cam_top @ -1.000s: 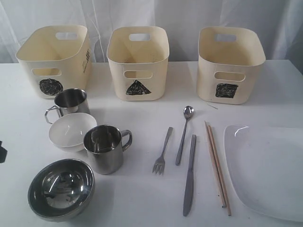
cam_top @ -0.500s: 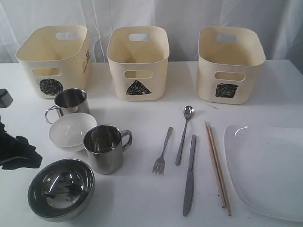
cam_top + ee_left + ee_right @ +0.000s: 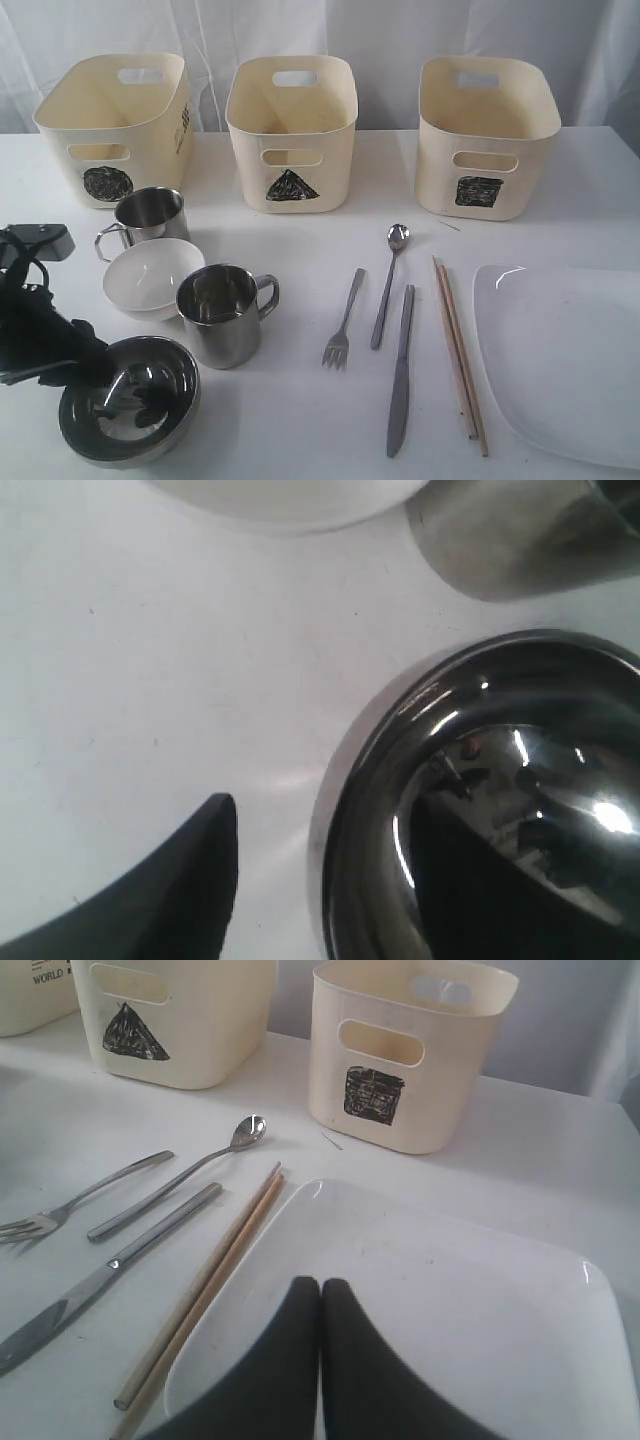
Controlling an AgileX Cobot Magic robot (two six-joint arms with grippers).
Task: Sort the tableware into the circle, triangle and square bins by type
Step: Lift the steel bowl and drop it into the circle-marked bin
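L pincer (image 3: 320, 820) is spread open, straddling the rim of the steel bowl (image 3: 130, 400): 1 finger (image 3: 190, 880) is outside, the other inside. The bowl sits front-left on the surface (image 3: 300, 430). Just behind it are 2 mugs (image 3: 222, 312) (image 3: 150, 215) w/ the white bowl (image 3: 152, 278) betw. them. R pincer (image 3: 320, 1295) has its fingers pressed tog., holding nothing, over the sq. plate (image 3: 480, 1290). Fork (image 3: 343, 322), spoon (image 3: 388, 285), knife (image 3: 401, 370) & chopsticks (image 3: 458, 350) lie side by side betw. the mugs & plate. 3 bins stand at the back: circle (image 3: 115, 125), triangle (image 3: 292, 135), square (image 3: 485, 135).
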